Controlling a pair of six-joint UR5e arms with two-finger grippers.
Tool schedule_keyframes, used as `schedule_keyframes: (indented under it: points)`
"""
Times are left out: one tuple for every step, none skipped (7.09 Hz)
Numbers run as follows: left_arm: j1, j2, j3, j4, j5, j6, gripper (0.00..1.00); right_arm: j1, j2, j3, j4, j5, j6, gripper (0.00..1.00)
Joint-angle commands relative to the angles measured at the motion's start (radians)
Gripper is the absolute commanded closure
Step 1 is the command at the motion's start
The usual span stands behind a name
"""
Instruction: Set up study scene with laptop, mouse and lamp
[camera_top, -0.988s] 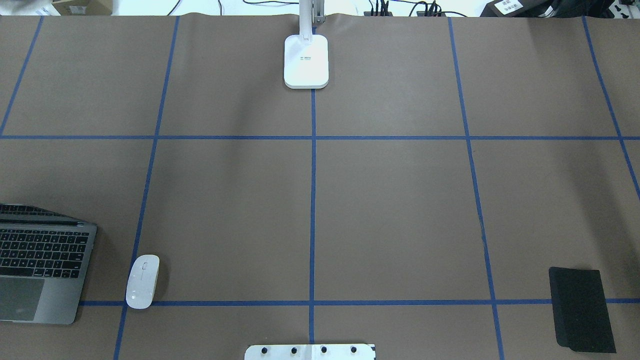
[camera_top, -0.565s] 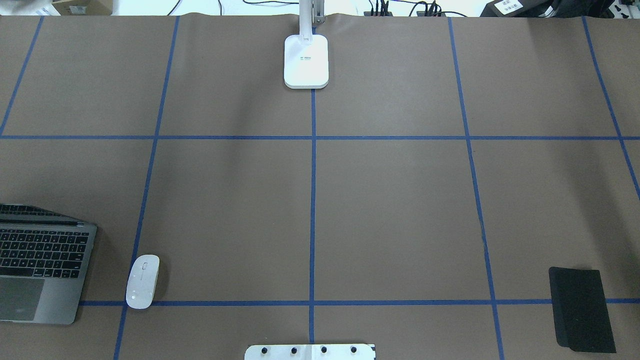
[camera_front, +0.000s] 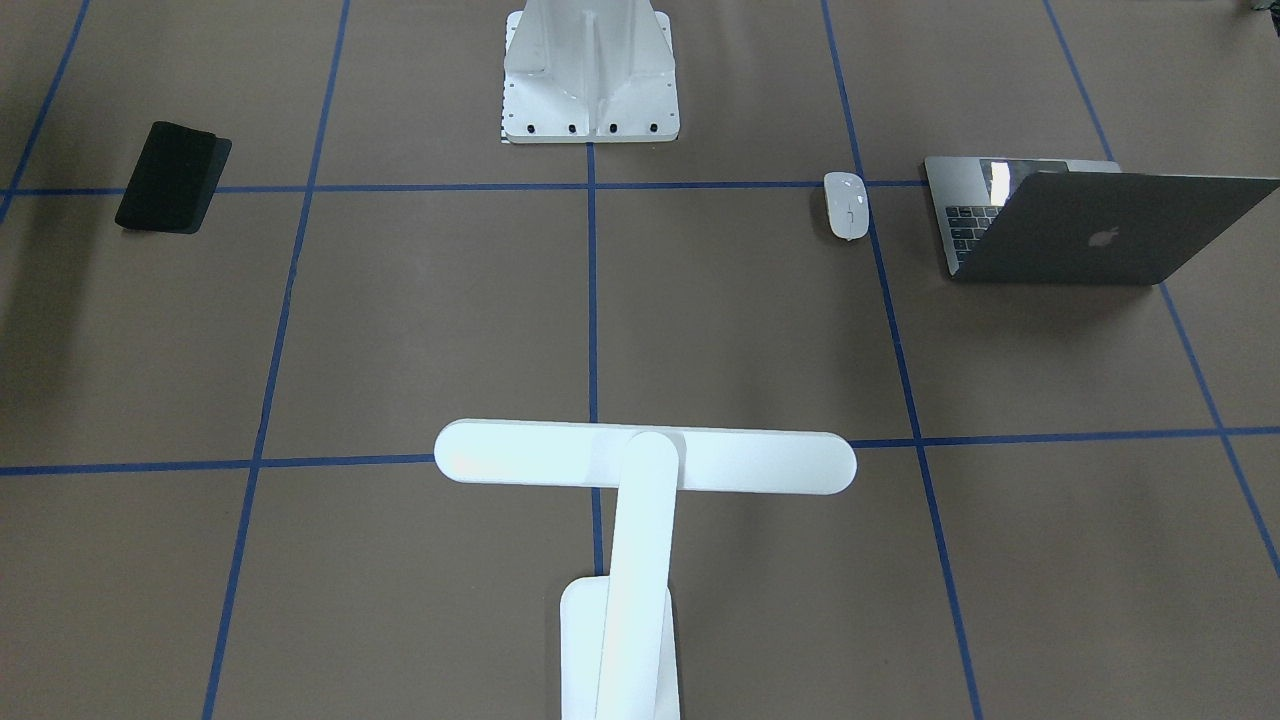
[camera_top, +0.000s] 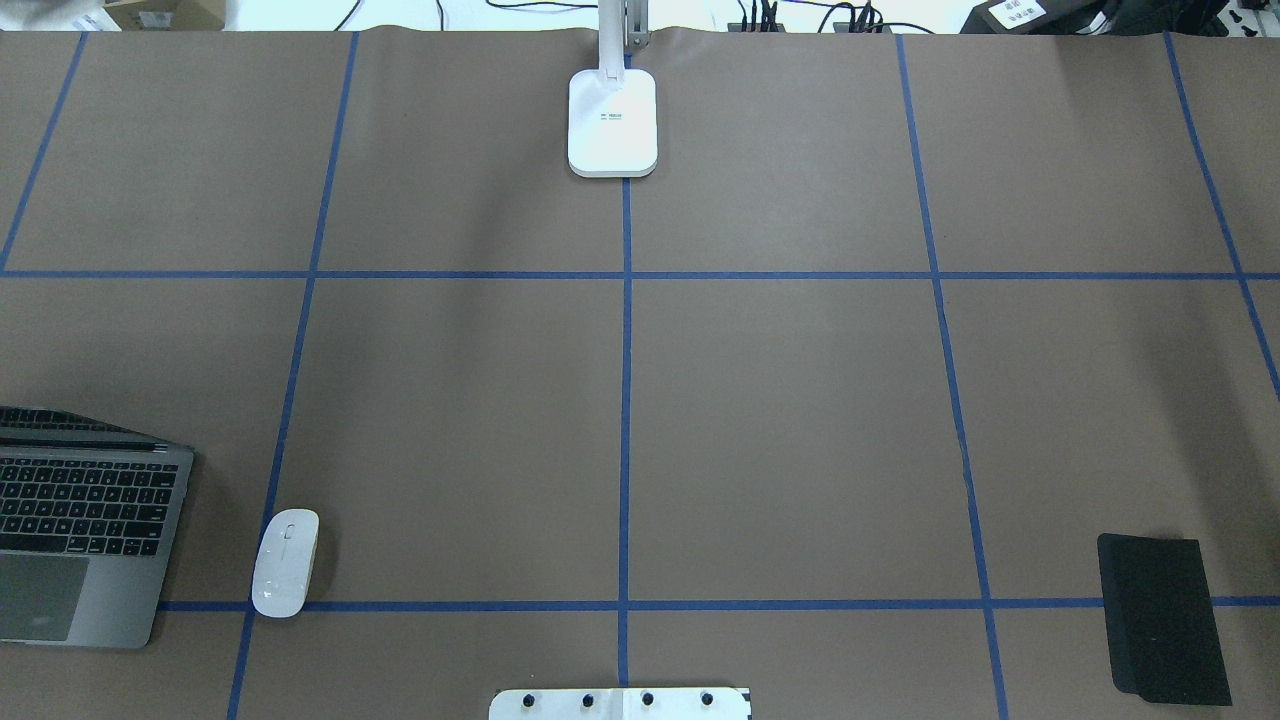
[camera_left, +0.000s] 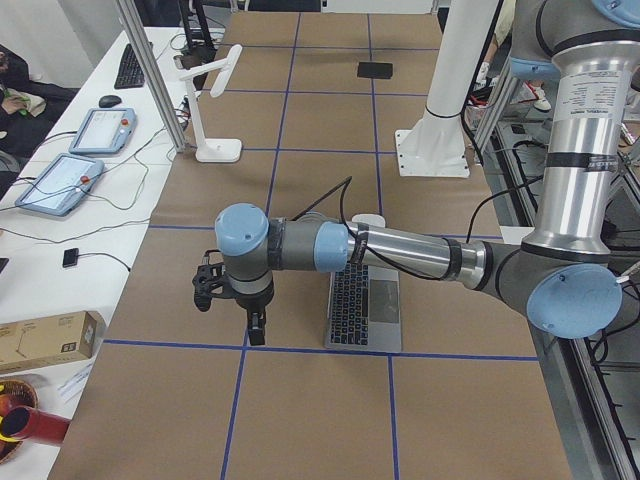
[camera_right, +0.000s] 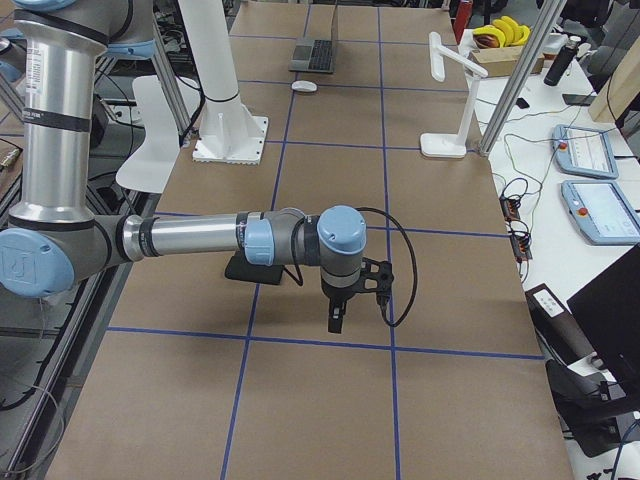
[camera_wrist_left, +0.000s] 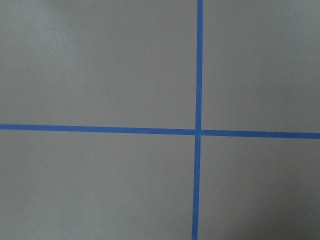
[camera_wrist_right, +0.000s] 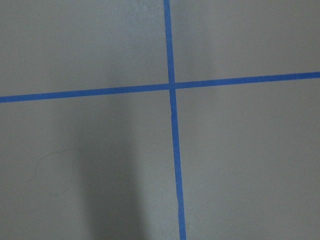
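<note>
Taking the overhead view as the clock face, the laptop (camera_top: 85, 530) sits at about 8 o'clock by the worktop's (camera_top: 800, 420) left edge. It is open, with its keyboard towards the robot and its lid raised. From across the worktop, the back of the lid shows a white apple logo.

The mouse (camera_top: 286, 563) lies just beside the laptop, on its 3 o'clock side and apart from it. Its near end rests on one of the blue tape lines (camera_top: 625, 400).

The lamp (camera_top: 612, 125) stands at 12 o'clock, with its base on the centre tape line. Its long light bar is held crosswise above the worktop.

A black mouse pad (camera_top: 1165, 620) lies at about 4 o'clock, and the white pedestal (camera_front: 590, 75) stands at 6 o'clock.

The left claw (camera_left: 257, 330) shows only in the side view. It points down above the worktop, near the laptop but clear of it. I cannot tell whether it is released or clenched.

The right claw (camera_right: 335, 320) also points down above the brown surface, near the mouse pad, and its state cannot be told either.

Both wrist cameras see only brown paper with crossing tape.
</note>
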Motion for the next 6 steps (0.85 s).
schedule_keyframes:
  points:
    - [0.002, 0.109, -0.182, 0.08, -0.071, -0.319, 0.0, -0.007, -0.058, 0.004, 0.051, -0.028, -0.019, 0.0]
    - [0.006, 0.166, -0.25, 0.079, -0.092, -0.486, 0.0, -0.008, -0.105, 0.042, 0.067, -0.026, -0.025, 0.0]
    - [0.007, 0.178, -0.279, 0.079, -0.138, -0.654, 0.0, -0.008, -0.14, 0.056, 0.091, -0.019, -0.025, 0.0]
    - [0.016, 0.177, -0.283, 0.061, -0.161, -0.823, 0.0, -0.008, -0.161, 0.061, 0.103, -0.013, -0.025, 0.0]
    - [0.062, 0.177, -0.289, 0.027, -0.16, -0.965, 0.0, -0.008, -0.182, 0.061, 0.108, 0.032, -0.024, 0.0]
    - [0.125, 0.177, -0.287, -0.039, -0.16, -1.109, 0.0, -0.008, -0.208, 0.063, 0.117, 0.041, -0.025, 0.0]
